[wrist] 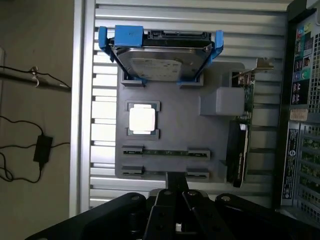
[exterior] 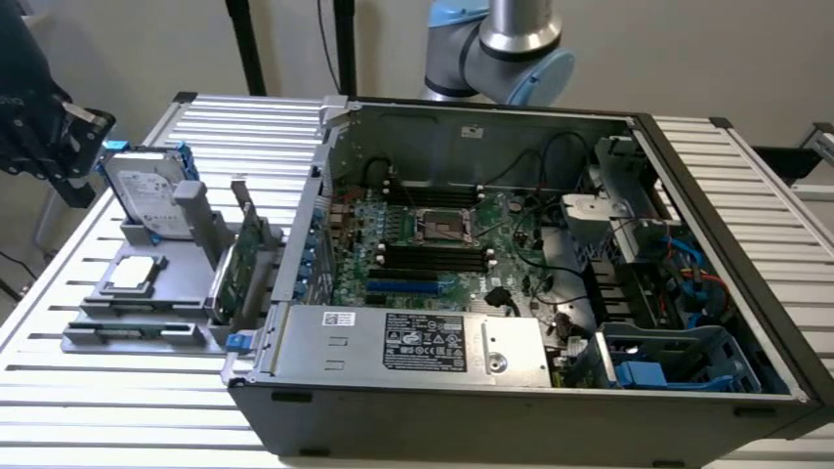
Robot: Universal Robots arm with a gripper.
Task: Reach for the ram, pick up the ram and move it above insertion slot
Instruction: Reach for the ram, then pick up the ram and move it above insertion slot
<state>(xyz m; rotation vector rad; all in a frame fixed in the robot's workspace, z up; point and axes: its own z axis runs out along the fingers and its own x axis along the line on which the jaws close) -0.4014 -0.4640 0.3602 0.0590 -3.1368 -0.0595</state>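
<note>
The ram (wrist: 165,151) is a thin green stick lying across two small cradles on the grey parts holder (wrist: 185,130); it also lies along the holder's near edge (exterior: 137,331). My gripper (wrist: 172,192) hovers above the holder's edge closest to the ram, fingers shut with nothing between them. In the exterior view the gripper (exterior: 53,147) hangs high at the far left, above the holder's near side. The black insertion slots (exterior: 431,257) sit on the motherboard inside the open computer case (exterior: 521,401).
On the holder stand a silver hard drive (wrist: 160,62) in a blue frame, a square processor chip (wrist: 142,119) and an upright green card with a metal bracket (exterior: 248,259). The case's tall wall (exterior: 307,234) rises between holder and motherboard. A cable and power brick (wrist: 42,147) lie beside the table.
</note>
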